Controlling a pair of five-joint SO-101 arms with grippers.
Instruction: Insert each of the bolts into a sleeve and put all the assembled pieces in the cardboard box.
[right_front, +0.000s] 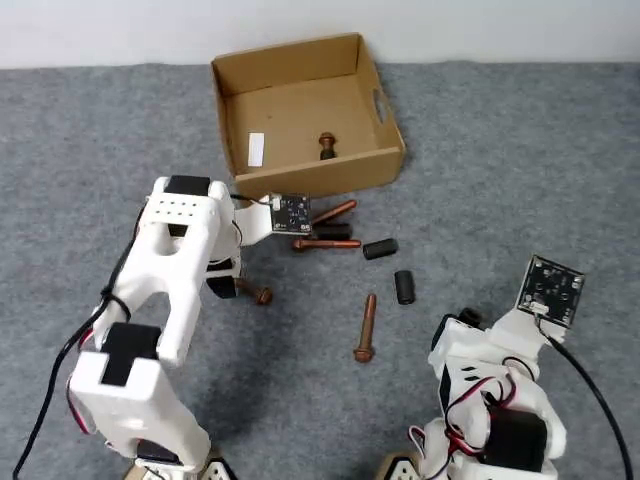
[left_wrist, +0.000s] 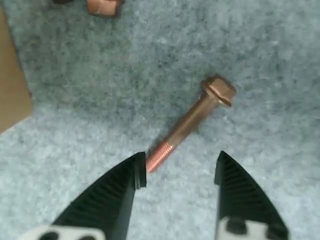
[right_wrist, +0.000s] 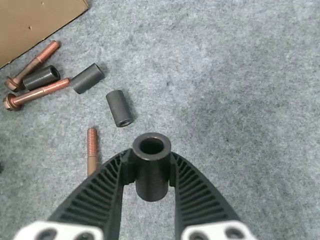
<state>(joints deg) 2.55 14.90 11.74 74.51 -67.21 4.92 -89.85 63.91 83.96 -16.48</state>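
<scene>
My left gripper (left_wrist: 180, 167) hangs open just above the grey carpet. The threaded tip of a copper bolt (left_wrist: 192, 120) lies between its fingertips, and the same bolt (right_front: 258, 293) pokes out from under the left arm. My right gripper (right_wrist: 151, 172) is shut on an upright black sleeve (right_wrist: 151, 167), held above the carpet near the front right. Loose sleeves (right_wrist: 119, 108) (right_wrist: 86, 78) (right_wrist: 41, 77) and bolts (right_wrist: 92, 150) (right_wrist: 35, 94) (right_wrist: 32, 65) lie beyond it. The cardboard box (right_front: 310, 175) at the back holds one bolt in a sleeve (right_front: 326, 145).
The loose parts cluster in front of the box: bolts (right_front: 335, 211) (right_front: 325, 243) (right_front: 366, 328) and sleeves (right_front: 333, 231) (right_front: 380, 248) (right_front: 404, 287). The right arm's base (right_front: 495, 410) stands at the front right. Open carpet stretches to the right of the parts.
</scene>
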